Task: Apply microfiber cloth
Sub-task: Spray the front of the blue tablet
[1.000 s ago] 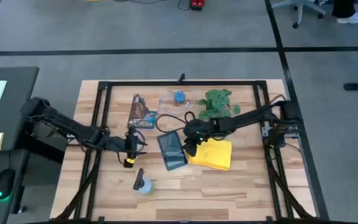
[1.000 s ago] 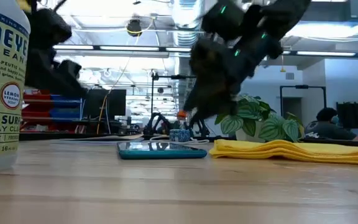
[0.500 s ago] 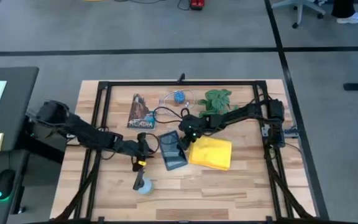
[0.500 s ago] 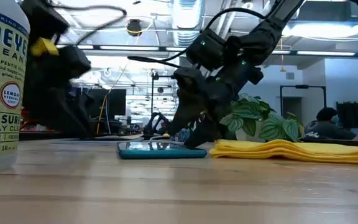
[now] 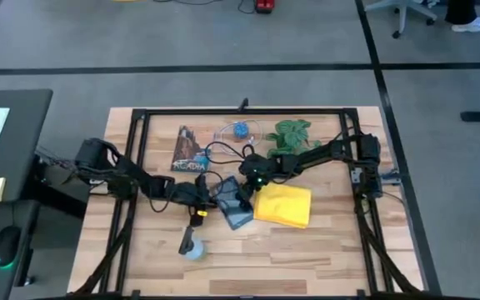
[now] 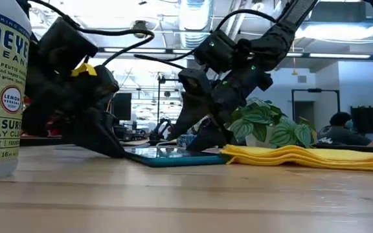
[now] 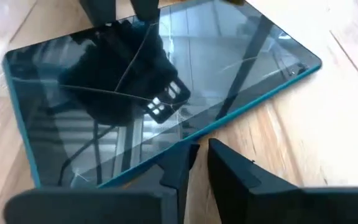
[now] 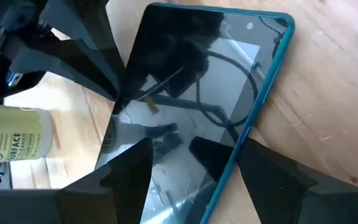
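The bright yellow microfiber cloth [image 5: 286, 207] [image 6: 303, 156] lies folded flat on the wooden table, and no gripper touches it. Just left of it lies a dark tablet with a teal rim [image 5: 233, 207] [image 7: 154, 81] [image 8: 197, 93]. My left gripper [image 5: 216, 198] [image 7: 202, 155] is shut and low at the tablet's left long edge. My right gripper [image 5: 245, 184] [image 8: 197, 146] is open over the tablet's far end, with one finger over the glass and the other just past the tablet's right long edge. My left gripper meets the tablet's teal long edge [image 7: 194, 140] with the tips of its shut fingers. They come low and slanting from the table's left. The tablet lies on the table. My right gripper hangs close over the tablet's far end; I cannot tell whether it touches the glass.
A spray bottle [image 5: 192, 247] [image 6: 2, 84] stands near the front edge, left of the tablet. At the back are a book [image 5: 190, 150], a loop of white cable with a blue thing [image 5: 238, 132] and a potted plant [image 5: 294, 137]. Black frame rails [image 5: 140, 167] run along the table's sides.
My left gripper has gone toward the table's right edge and come down at the tablet's left edge. My right gripper has moved from the cloth's left edge toward the table's left and far edges, over the tablet's far end. The tablet has turned slightly on the table.
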Controlling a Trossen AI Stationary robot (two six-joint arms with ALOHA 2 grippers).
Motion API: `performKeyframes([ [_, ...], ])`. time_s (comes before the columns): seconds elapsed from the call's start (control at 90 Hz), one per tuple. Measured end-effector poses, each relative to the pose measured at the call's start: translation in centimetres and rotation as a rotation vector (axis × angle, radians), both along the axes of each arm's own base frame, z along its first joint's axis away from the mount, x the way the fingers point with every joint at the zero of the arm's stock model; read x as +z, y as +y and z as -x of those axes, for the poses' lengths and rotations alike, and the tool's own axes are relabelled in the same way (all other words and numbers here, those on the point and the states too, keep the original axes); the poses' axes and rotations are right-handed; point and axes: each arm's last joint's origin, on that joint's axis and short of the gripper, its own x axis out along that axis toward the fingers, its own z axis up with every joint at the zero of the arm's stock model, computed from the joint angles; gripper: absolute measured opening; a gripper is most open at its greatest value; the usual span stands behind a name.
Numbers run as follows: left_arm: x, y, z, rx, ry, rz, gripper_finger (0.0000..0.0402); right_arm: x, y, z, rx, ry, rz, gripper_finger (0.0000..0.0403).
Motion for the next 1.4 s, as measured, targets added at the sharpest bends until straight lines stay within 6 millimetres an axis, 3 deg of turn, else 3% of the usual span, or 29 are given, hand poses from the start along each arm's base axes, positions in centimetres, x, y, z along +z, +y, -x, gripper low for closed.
performKeyframes([
  [0.811, 0.2, 0.0, -0.1, 0.019, -0.021, 0.011, 0.0024, 0.5, 1.2, 0.0, 0.073, -0.016, -0.058, 0.0221],
  [1.4, 0.4, -0.4, -0.3, 0.045, -0.054, 0.048, 0.0024, 1.7, -0.3, 0.0, 0.033, -0.044, -0.039, 0.022],
])
